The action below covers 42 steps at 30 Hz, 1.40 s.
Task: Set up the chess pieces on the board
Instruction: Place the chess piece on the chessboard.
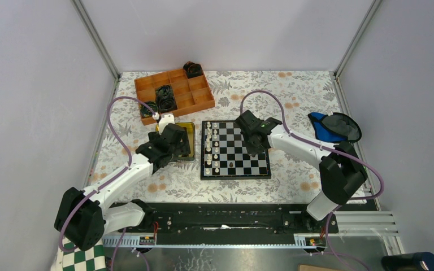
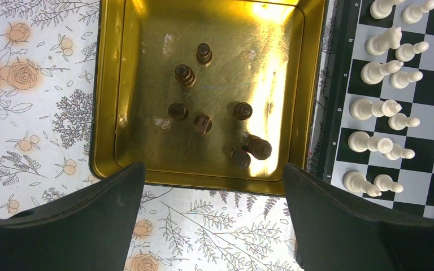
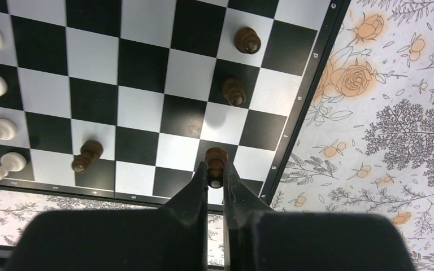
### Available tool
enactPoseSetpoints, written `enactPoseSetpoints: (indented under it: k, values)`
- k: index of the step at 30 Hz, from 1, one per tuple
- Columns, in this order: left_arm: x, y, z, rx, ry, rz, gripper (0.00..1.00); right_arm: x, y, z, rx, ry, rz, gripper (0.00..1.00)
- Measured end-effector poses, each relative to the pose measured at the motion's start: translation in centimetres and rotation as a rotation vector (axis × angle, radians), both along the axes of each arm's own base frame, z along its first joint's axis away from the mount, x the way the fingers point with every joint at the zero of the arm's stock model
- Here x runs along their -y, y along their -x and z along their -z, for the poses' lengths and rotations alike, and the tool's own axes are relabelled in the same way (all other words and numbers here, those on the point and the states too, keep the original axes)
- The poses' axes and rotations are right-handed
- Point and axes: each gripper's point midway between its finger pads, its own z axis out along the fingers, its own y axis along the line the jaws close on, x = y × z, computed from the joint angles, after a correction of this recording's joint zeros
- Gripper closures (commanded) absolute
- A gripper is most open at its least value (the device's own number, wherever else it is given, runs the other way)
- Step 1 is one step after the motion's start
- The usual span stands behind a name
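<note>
Brown chess piece (image 3: 215,161): my right gripper (image 3: 215,176) is pinching it at the second row of the board (image 3: 141,65); a tilted release would be risking a topple; my left gripper (image 2: 212,172) is hanging wide beside the board.

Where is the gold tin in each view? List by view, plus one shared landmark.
Top external: gold tin left of the board, partly under the left arm.
Left wrist: gold tin fills the upper centre, board at right.
Right wrist: not in it.
Shared landmark: the board, in all three.
</note>
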Motion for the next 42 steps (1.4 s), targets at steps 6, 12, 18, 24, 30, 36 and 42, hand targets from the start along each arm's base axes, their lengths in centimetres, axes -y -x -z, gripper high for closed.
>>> enactPoseSetpoints:
  k: [6, 12, 18, 24, 30, 36, 42]
  values:
    - [0.1, 0.1, 0.0, -0.001, -0.001, 0.005, 0.01, 0.9, 0.4, 1.0, -0.025, 0.008, 0.016, 0.97]
    - [0.0, 0.1, 0.0, -0.001, -0.005, 0.003, 0.01, 0.8, 0.2, 1.3, -0.027, -0.011, 0.021, 0.97]
    - [0.1, 0.2, 0.1, -0.002, -0.008, 0.007, 0.01, 0.6, -0.1, 2.1, -0.041, -0.023, 0.026, 0.97]
    - [0.1, 0.2, 0.1, -0.003, -0.009, 0.007, 0.01, 0.7, -0.4, 2.9, -0.056, -0.019, 0.034, 0.97]
    - [0.1, 0.2, 0.3, -0.011, -0.014, 0.007, 0.01, 0.9, -0.8, 3.3, -0.057, -0.017, 0.040, 0.97]
    - [0.1, 0.2, 0.5, -0.016, -0.017, 0.007, 0.01, 0.8, -0.9, 3.5, -0.064, -0.024, 0.041, 0.85]
    - [0.1, 0.2, 0.5, -0.017, -0.017, 0.007, 0.01, 0.7, -0.9, 3.5, -0.066, -0.032, 0.033, 0.62]
